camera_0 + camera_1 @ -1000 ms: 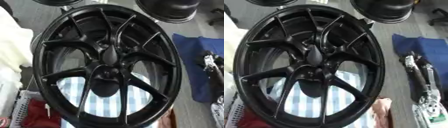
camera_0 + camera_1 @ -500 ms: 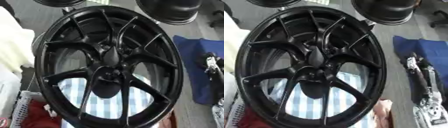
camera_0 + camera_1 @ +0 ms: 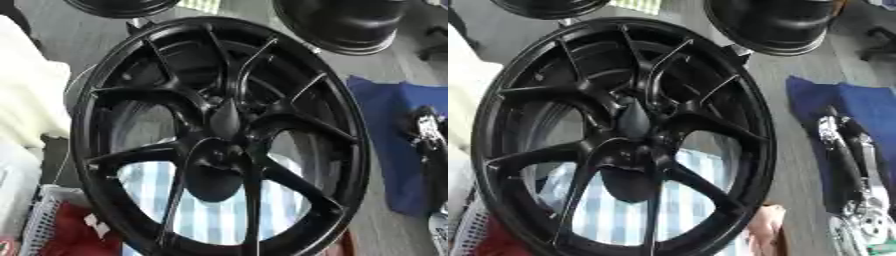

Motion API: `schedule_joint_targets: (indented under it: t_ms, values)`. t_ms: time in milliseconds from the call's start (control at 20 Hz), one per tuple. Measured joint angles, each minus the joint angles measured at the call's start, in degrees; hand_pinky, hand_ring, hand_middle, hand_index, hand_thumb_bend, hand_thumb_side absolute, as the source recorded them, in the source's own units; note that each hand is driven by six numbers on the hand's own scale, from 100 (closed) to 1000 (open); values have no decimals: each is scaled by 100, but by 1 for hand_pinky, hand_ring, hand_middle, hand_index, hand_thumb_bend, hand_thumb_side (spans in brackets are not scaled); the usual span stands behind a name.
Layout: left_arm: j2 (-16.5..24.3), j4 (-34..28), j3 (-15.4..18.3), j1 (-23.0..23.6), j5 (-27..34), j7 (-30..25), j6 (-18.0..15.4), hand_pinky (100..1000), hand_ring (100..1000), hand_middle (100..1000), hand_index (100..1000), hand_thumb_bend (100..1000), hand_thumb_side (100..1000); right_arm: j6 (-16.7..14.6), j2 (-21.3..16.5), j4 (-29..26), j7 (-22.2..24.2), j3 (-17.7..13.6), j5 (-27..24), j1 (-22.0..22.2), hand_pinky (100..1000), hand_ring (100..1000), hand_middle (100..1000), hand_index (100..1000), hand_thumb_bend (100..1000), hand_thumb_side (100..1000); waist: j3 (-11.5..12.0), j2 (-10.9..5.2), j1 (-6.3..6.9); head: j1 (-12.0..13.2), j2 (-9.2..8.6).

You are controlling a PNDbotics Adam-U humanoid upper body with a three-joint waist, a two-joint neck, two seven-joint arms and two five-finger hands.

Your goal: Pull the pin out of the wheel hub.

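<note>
The big black wheel [image 3: 219, 140] is filling the middle, standing tilted, top leaning away from us. Its hub [image 3: 223, 117] is facing us. The right hand [image 3: 852, 165] is waiting at the right over a blue cloth [image 3: 859, 107]; I cannot tell its fingers.

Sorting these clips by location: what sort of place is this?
Probably a wheel or car workshop: a big black spoked wheel fills the view, two more dark rims lie behind on the grey floor, and a blue cloth lies beside it.

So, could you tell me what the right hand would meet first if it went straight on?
The right hand would likely pass over the cloth to the far rim; depth unclear.
</note>
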Motion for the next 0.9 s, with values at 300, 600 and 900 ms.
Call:
schedule_joint_targets:
  t_ms: [300, 600, 900]
  values:
    - [-165, -1, -28, 8, -143, -33, -192, 518, 647, 601, 693, 100, 798, -38, -1, 0, 20, 0, -34, -47, 830, 703, 506, 630, 100, 558, 3, 32, 2, 4, -1]
    - [-243, -1, -30, 16, -208, -46, -316, 518, 646, 600, 693, 100, 796, -73, -7, 0, 32, 0, -39, -50, 830, 702, 506, 631, 100, 555, 5, 32, 5, 6, -1]
    - [-301, -1, -31, -8, -210, -44, -315, 518, 644, 598, 694, 100, 796, -101, -43, 0, 52, 0, -43, -50, 830, 701, 506, 631, 100, 551, 10, 32, 5, 23, -4]
